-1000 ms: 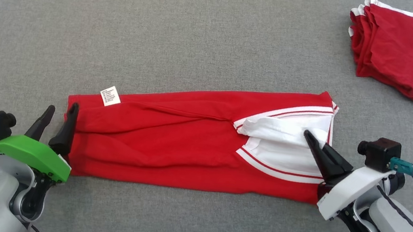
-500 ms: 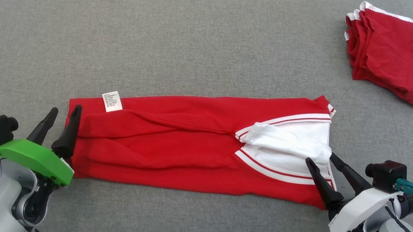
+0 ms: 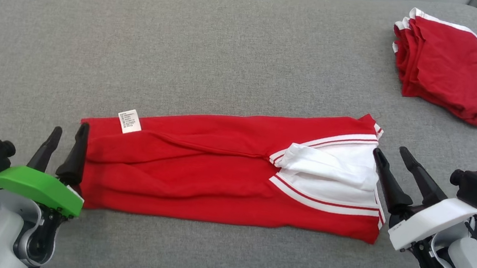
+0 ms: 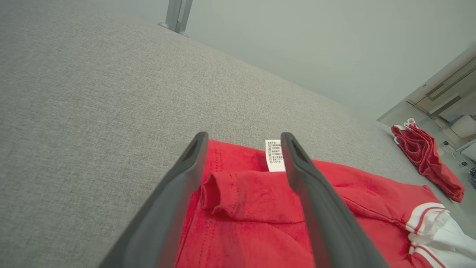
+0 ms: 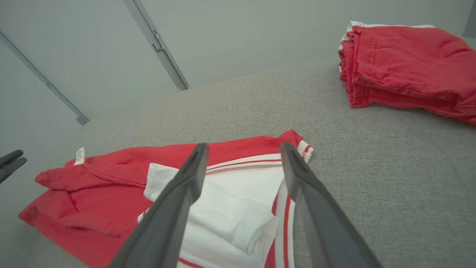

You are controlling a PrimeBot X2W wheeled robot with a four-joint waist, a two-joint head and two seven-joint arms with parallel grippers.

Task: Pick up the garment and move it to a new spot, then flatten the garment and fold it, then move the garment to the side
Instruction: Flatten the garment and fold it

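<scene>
Fingers (image 3: pixel 74 158) of the green-shelled left gripper (image 3: pixel 69 129) stand parted and hold nothing.

**Head view.** The left gripper sits at 8 o'clock, over the left short end of the red knit garment (image 3: pixel 215 172). The garment lies as a long flat band across the centre of the grey fabric cushion (image 3: pixel 231 50), running from 9 to 3 o'clock. A white care label (image 3: pixel 129 121) lies at its upper left corner. A white panel with red-striped trim (image 3: pixel 334 179) lies rumpled at its right end. The white-shelled right gripper (image 3: pixel 389 150), at 4 o'clock, is spread and empty, just beside that end. A stack of folded red garments (image 3: pixel 444 73) lies well apart at 1 o'clock.

**Left wrist view.** The two dark fingers straddle a turned-over hem at the band's end. Contact with the cloth cannot be told.

**Right wrist view.** The open fingers frame the white panel, whose loose flap is bunched. The other arm's fingertips show at 9 o'clock.

**Step in hand.** The folding appears to be under way, with the lengthwise folds made and the crosswise fold not yet made.

**Next move.** It probably calls for a lowered pinch through all layers at a short end. The white flap is best smoothed first, so it is not creased inside the fold.
</scene>
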